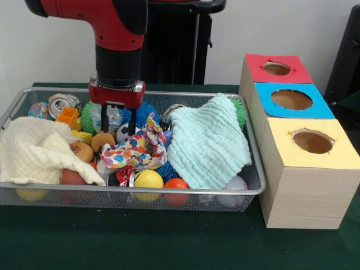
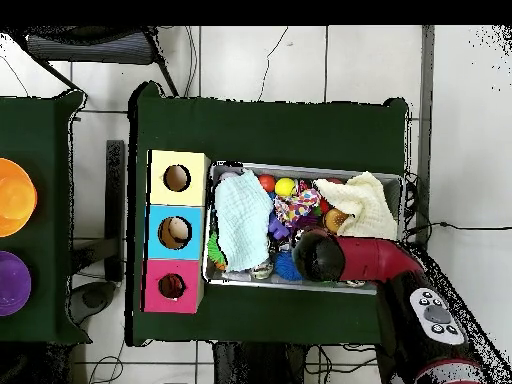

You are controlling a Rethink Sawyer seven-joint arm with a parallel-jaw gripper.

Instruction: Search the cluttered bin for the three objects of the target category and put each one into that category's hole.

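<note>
The wire mesh bin (image 1: 140, 191) is full of clutter. My gripper (image 1: 119, 129) points straight down into its back left part, open, with its fingertips among spiky balls and a small football (image 1: 124, 133). I see nothing held. A brown rounded thing (image 1: 103, 139) lies just in front of the gripper; I cannot tell if it is a soft toy. The striped orange toy and the pale yellow toy are hidden. The red-topped hole (image 1: 277, 68) is on the farthest box on the right. In the overhead view the arm's wrist (image 2: 318, 255) hides the gripper over the bin (image 2: 300, 167); the red-topped hole (image 2: 171, 286) also shows there.
A cream cloth (image 1: 39, 149), a dotted cloth (image 1: 138, 151) and a mint cloth (image 1: 208, 143) cover much of the bin. A yellow ball (image 1: 148, 179), an orange ball (image 1: 176, 183) and a can (image 1: 62, 103) lie among them. Blue-topped (image 1: 291, 99) and yellow-topped (image 1: 312, 142) holes are nearer.
</note>
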